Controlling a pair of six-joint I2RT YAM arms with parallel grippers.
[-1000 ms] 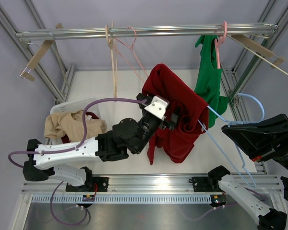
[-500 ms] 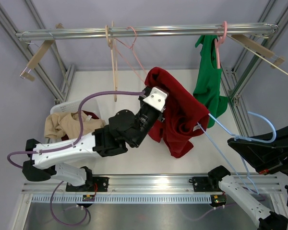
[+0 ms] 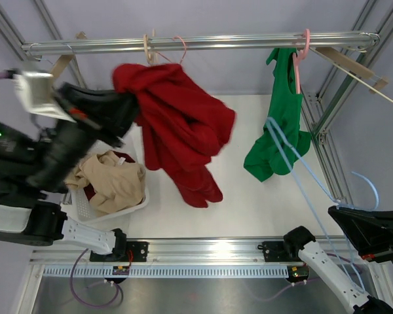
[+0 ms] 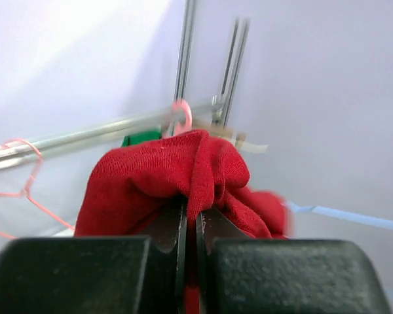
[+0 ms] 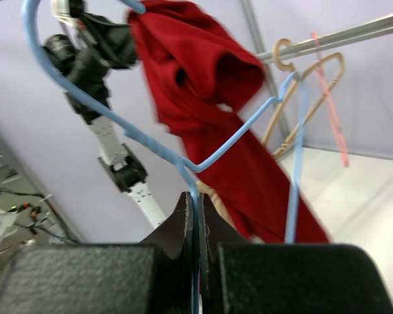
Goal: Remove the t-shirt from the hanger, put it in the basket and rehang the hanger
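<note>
The left end effector (image 4: 190,219) is pinching the red t-shirt (image 3: 177,124) high at the far left; the right end effector (image 5: 195,209) is clamping the blue hanger (image 5: 297,163), near right.

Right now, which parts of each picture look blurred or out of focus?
Top external: the left arm and red t-shirt are smeared, the rail sharp. Left wrist: the t-shirt is crisp, the background soft. Right wrist: the t-shirt looks blurred.

Blue hanger (image 5: 297,163) in right gripper (image 5: 196,199)
</note>
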